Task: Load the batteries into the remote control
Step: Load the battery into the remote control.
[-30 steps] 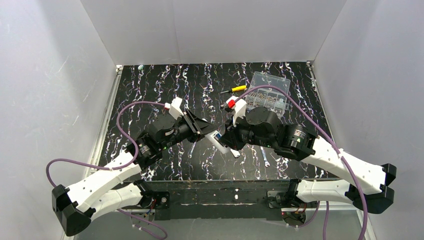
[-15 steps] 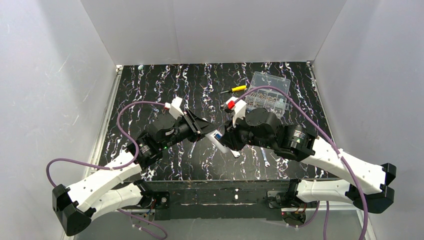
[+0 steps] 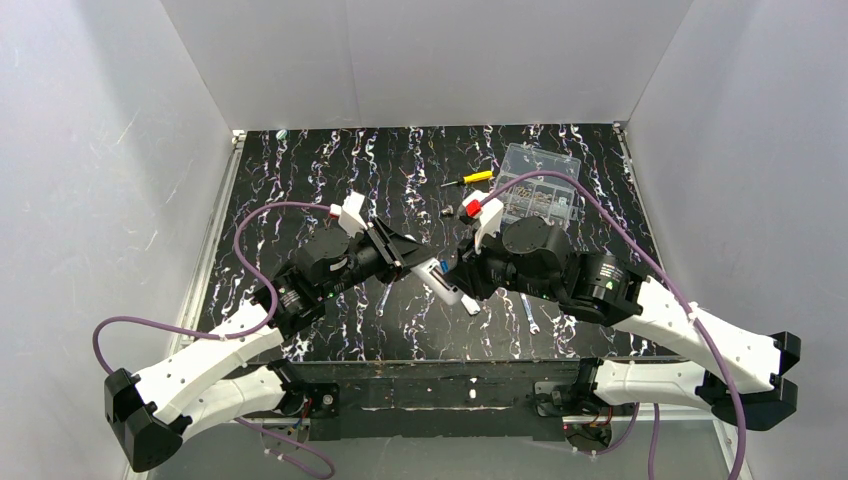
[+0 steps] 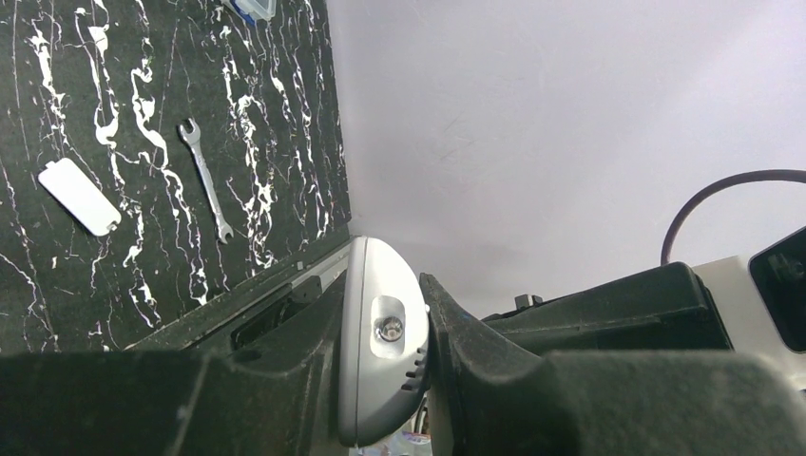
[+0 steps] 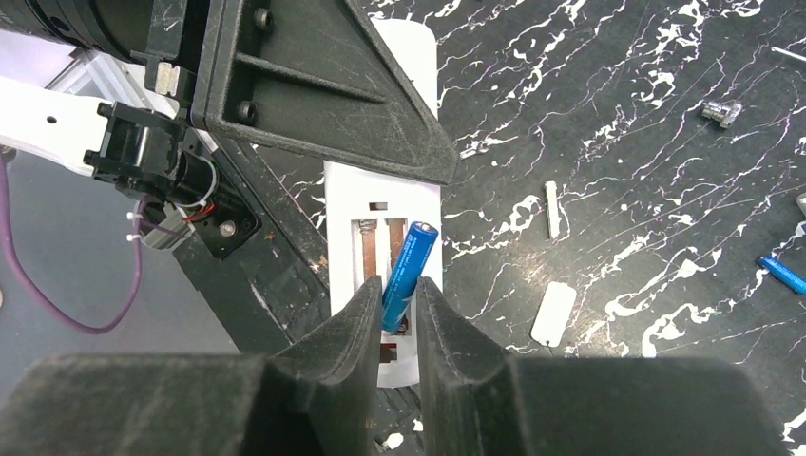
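My left gripper (image 3: 410,257) is shut on the white remote control (image 3: 443,284) and holds it above the table. In the left wrist view the remote's rounded end (image 4: 375,351) sits clamped between the two fingers. My right gripper (image 3: 461,279) is shut on a blue battery (image 5: 409,274). The battery is slanted over the remote's open battery compartment (image 5: 378,237), with its lower end between my fingertips (image 5: 399,290). A second blue battery (image 5: 785,274) lies on the table at the right edge of the right wrist view.
The white battery cover (image 5: 553,313) lies on the black marbled table, also seen from the left wrist (image 4: 79,197). A silver wrench (image 4: 207,190) lies near it. A yellow-handled screwdriver (image 3: 472,178) and a clear compartment box (image 3: 537,190) sit at the back right. White walls enclose the table.
My right gripper has shifted slightly right and turned, drawing the battery back a little from the remote's compartment. The remote has tilted a little in my left gripper, which stays in place.
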Tool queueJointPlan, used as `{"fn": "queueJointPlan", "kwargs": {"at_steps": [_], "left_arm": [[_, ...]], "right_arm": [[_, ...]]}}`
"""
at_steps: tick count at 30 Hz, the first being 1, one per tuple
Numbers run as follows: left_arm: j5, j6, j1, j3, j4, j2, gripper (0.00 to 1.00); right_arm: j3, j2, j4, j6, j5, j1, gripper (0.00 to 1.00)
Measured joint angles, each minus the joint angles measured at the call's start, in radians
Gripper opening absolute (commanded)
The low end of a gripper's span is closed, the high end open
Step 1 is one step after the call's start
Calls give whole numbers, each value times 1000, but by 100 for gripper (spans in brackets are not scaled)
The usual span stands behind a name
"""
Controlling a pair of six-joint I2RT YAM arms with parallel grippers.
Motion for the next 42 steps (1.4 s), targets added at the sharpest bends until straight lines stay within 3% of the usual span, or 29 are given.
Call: {"fn": "queueJointPlan", "kwargs": {"at_steps": [42], "left_arm": [[5,-3,0,-15,17,2,0]], "right_arm": [[-20,-2,7,-51,-34,1,33]]}}
